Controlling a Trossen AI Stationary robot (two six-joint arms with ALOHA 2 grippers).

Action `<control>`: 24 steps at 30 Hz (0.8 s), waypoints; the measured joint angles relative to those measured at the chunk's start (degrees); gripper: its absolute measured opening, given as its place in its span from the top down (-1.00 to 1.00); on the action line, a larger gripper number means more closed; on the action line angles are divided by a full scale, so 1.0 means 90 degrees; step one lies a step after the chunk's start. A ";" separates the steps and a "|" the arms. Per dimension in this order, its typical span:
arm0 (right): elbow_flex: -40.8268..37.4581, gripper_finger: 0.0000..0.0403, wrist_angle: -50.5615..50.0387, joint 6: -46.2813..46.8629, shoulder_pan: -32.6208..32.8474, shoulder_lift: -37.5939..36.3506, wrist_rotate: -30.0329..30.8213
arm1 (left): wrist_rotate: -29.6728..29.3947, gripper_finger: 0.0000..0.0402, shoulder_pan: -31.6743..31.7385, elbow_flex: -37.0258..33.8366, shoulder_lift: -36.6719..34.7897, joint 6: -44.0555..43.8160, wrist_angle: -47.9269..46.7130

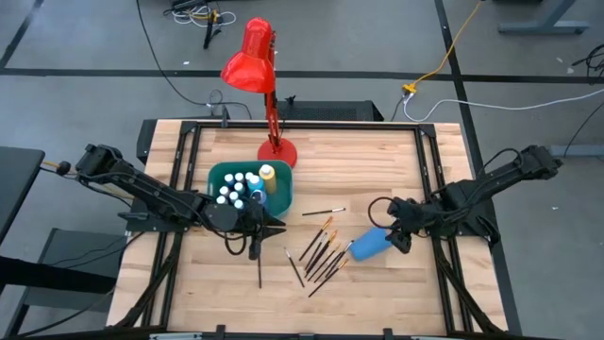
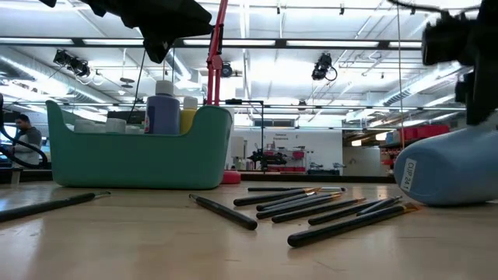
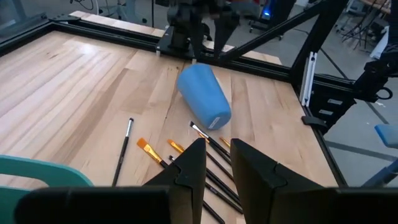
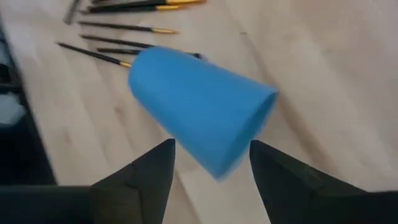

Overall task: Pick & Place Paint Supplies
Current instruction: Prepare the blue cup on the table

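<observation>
The left gripper's fingers (image 3: 191, 177) are standing only narrowly parted and are gripping nothing; loose brushes are showing through the slit between them. The left gripper (image 1: 253, 227) is hovering just in front of the teal bin (image 1: 283, 196). The right gripper (image 1: 394, 231) is holding its fingers (image 4: 149, 168) about half open, empty, and they are flanking the open end of the blue cup (image 4: 199, 115), which is lying on its side well to the right of the bin; whether they are touching it I cannot tell.

The task is looking roughly half done. The white-capped paint bottles (image 1: 236, 189) and the taller yellow bottle (image 1: 267, 174) are already sitting inside the bin. The brushes are still waiting: a loose fan of dark-handled brushes (image 1: 321, 253) is lying on the table between the bin and the cup, one brush (image 1: 324, 212) is lying alone just right of the bin, and another brush (image 1: 260, 266) is lying in front of the bin, below the left gripper
</observation>
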 joint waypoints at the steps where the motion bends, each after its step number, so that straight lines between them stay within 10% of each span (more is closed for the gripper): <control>1: -0.0243 -0.09 0.0333 0.0116 0.0000 -0.0069 -0.0096 | -0.0001 0.59 0.0000 0.0000 0.0000 0.0002 0.0000; 14: -0.1893 -0.05 0.3653 -0.0385 -0.0002 -0.0140 -0.0312 | 0.0000 0.59 0.0000 0.0000 0.0000 0.0016 -0.0003; 24: -0.1922 0.62 0.4148 -0.1048 -0.0137 -0.0140 -0.0005 | 0.0001 0.59 -0.0003 0.0000 0.0000 -0.0001 -0.0002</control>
